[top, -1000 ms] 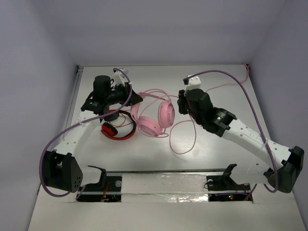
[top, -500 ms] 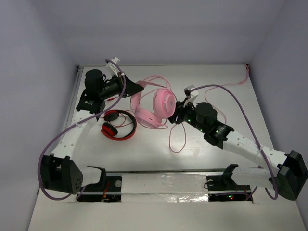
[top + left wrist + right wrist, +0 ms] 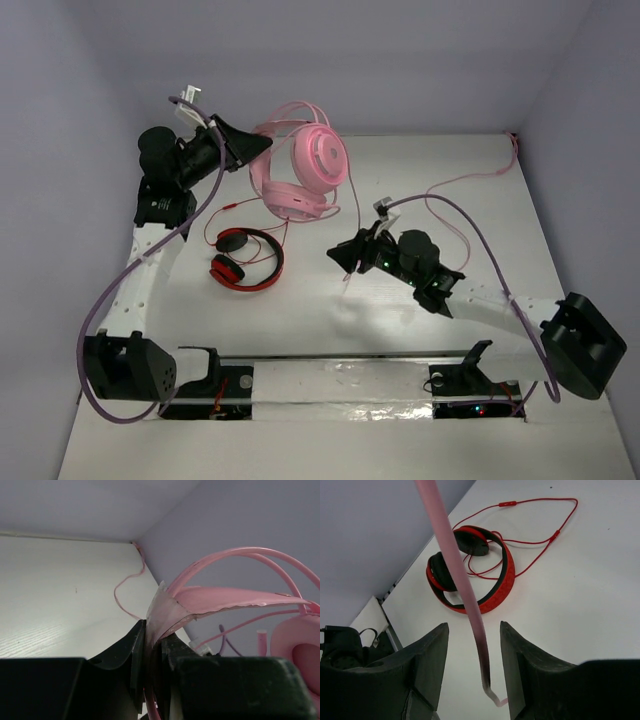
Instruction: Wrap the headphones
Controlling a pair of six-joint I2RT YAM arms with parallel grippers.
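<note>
The pale pink headphones (image 3: 305, 168) hang in the air at the back left, held by their headband. My left gripper (image 3: 258, 146) is shut on the headband strap (image 3: 165, 612). One pink ear cup (image 3: 300, 647) shows at the right of the left wrist view. The thin pink cable (image 3: 347, 222) drops from the cups toward my right gripper (image 3: 340, 256), which is low over the table. In the right wrist view the cable (image 3: 465, 600) passes between the open jaws of my right gripper (image 3: 474, 635) without being clamped.
Red-and-black headphones (image 3: 246, 258) with a red cable lie on the table left of centre, and they also show in the right wrist view (image 3: 497, 587). More pink cable (image 3: 470, 180) trails to the back right corner. The walls are close behind and to the left.
My left gripper has lifted the pink headphones up and toward the back left. My right gripper has swung left and toward the near side, low over the table, with the cable running through it.
</note>
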